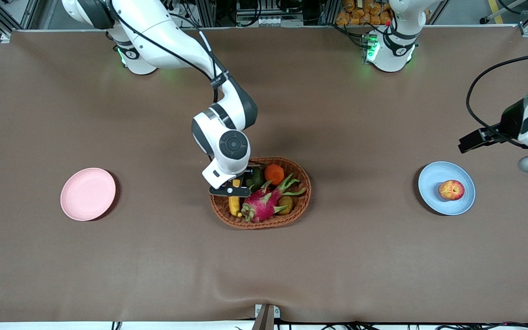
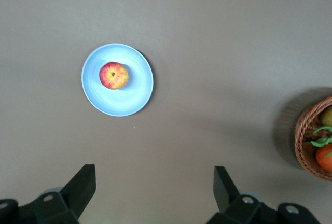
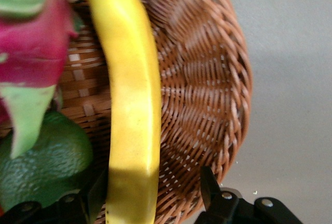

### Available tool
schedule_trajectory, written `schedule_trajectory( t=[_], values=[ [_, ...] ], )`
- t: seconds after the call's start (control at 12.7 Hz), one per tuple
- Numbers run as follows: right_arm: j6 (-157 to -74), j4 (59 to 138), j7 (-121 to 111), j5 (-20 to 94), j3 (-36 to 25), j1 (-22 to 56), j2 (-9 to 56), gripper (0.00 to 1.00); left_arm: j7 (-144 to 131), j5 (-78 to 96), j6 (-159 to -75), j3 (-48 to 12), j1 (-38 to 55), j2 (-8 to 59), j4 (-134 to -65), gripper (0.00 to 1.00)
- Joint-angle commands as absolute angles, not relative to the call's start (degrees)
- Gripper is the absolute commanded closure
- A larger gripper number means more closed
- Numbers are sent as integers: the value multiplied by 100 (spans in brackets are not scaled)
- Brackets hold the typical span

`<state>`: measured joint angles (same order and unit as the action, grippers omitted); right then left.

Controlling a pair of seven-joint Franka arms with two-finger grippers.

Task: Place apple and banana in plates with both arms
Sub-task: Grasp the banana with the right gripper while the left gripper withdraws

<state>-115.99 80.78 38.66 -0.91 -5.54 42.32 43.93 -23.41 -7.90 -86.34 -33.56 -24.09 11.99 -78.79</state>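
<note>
The apple [image 1: 451,189] lies on the light blue plate [image 1: 430,179] toward the left arm's end of the table; both show in the left wrist view, apple [image 2: 113,75] on plate [image 2: 127,102]. My left gripper [image 1: 468,143] is open and empty, up in the air beside the blue plate [image 2: 154,171]. The banana [image 1: 234,206] lies in the wicker basket [image 1: 301,201]. My right gripper [image 1: 236,188] is down in the basket, open, its fingers on either side of the banana [image 3: 129,89], one finger touching it [image 3: 153,182]. The pink plate [image 1: 88,194] lies bare toward the right arm's end.
The basket also holds a dragon fruit [image 1: 261,204], an orange [image 1: 274,173] and a green avocado [image 1: 255,178], close beside the banana. The avocado [image 3: 41,167] and dragon fruit [image 3: 31,42] crowd one finger. The basket rim [image 3: 228,89] curves round the other.
</note>
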Motion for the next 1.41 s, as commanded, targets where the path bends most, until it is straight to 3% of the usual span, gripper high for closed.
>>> schedule_trajectory(
  t=[0.0,0.16,0.31,0.47,0.63,0.71,0.94,1.02,1.33],
  values=[
    [-11637,8042,3727,-666,-536,4385,4421,21,-2119,-888,-8560,-3331,-2452,1143,-7735,0],
    [-11637,8051,3727,-835,-536,4421,4421,33,-1882,-704,-8596,-2615,-1876,819,-7769,0],
    [-11680,8051,3735,-809,-527,4421,4421,35,-1706,-222,-8569,-1325,-884,424,-8023,0],
    [-11689,8051,3753,-782,-527,4412,4430,35,-1487,-79,-8569,-434,-161,72,-8374,0],
    [-11689,8059,3771,-782,-527,4421,4430,35,-1241,-79,-8543,-264,-79,-96,-8472,0],
    [-11689,8060,3771,-774,-527,4421,4430,43,-1091,-79,-8534,-203,-53,-201,-8586,0],
    [-11681,8077,3735,-773,-527,4447,4430,95,-862,-105,-8534,245,228,-553,-8894,0],
    [-11672,8068,3735,-773,-527,4456,4421,100,-705,-123,-8534,290,229,-632,-8929,0],
    [-11576,8051,3727,-774,-527,4412,4141,100,-571,-132,-8543,360,211,-756,-9009,0]
  ],
)
